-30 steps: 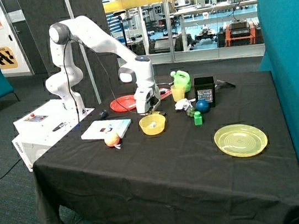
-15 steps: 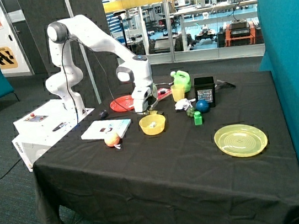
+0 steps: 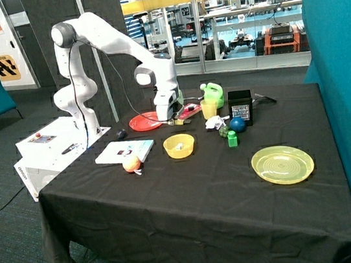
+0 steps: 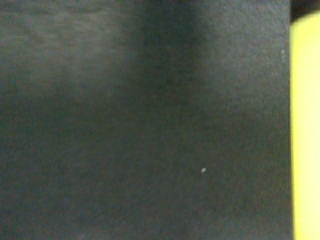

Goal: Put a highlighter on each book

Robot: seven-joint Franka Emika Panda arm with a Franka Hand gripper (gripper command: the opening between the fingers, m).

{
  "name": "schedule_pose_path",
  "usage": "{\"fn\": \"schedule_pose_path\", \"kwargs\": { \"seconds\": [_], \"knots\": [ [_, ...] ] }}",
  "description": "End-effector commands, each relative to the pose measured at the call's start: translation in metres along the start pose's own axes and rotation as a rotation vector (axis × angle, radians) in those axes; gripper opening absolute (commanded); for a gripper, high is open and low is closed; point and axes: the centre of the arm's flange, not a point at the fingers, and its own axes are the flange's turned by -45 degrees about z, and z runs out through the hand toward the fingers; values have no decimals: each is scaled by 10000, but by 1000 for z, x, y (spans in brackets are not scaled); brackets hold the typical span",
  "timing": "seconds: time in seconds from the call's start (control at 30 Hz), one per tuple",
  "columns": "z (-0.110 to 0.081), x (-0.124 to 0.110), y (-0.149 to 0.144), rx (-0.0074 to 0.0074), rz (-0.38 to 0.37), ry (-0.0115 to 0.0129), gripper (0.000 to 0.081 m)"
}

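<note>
Gripper (image 3: 172, 119) hovers beside the flat pink-red book (image 3: 189, 110); grip state unreadable. Centre over that cover before you lower.

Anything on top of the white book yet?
Nothing rests on the white book; only its small cover picture shows. An orange-yellow lump sits on the cloth at its near edge. The claw hovers by the red plate.

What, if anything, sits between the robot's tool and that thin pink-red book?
A small yellow-and-black item does. The tool hangs low over the table, right beside the thin pink-red book, with the round red plate on its other side. That item shows in the short gap between tool and book.
</note>
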Motion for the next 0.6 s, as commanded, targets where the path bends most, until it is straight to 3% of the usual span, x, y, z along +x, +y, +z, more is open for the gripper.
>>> {"fn": "schedule_pose_path", "kwargs": {
  "seconds": [0.0, 0.57],
  "knots": [
    [-32, -7, -12, -1, -348, -50, 0],
    [-61, -72, 22, -2, 76, -50, 0]
  ]
}}
